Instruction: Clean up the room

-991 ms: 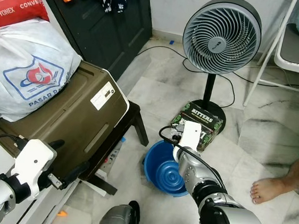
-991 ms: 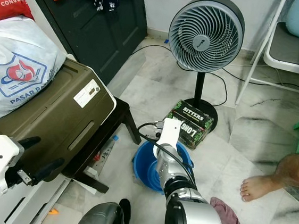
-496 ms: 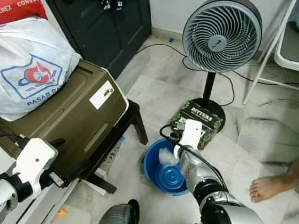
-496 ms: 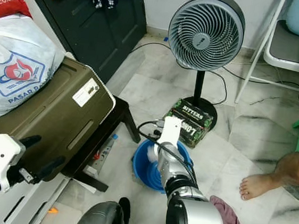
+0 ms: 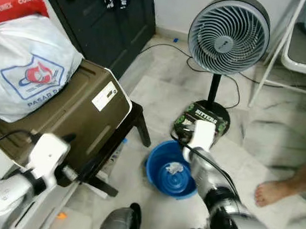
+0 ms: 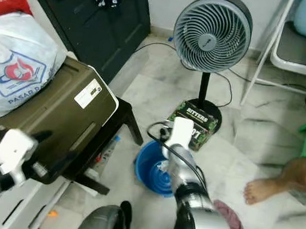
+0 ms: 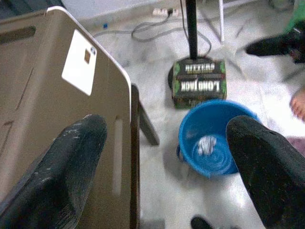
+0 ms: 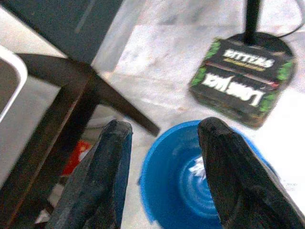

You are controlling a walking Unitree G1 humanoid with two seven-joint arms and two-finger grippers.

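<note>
Down below my right gripper, a small crumpled white scrap lies inside the blue bucket, resting on its bottom. My fingers hang spread apart above the bucket's rim with nothing between them, so the scrap sits under the gap and well clear of the tips. My left gripper is held off to the side by the olive-brown case, its fingers also parted and empty.

The bucket stands on a pale marble-patterned floor, just beside a dark printed box at the foot of a grey pedestal fan. The case rests on a dark stool, with a white printed plastic bag on top. A person's bare foot rests on the floor to my right.
</note>
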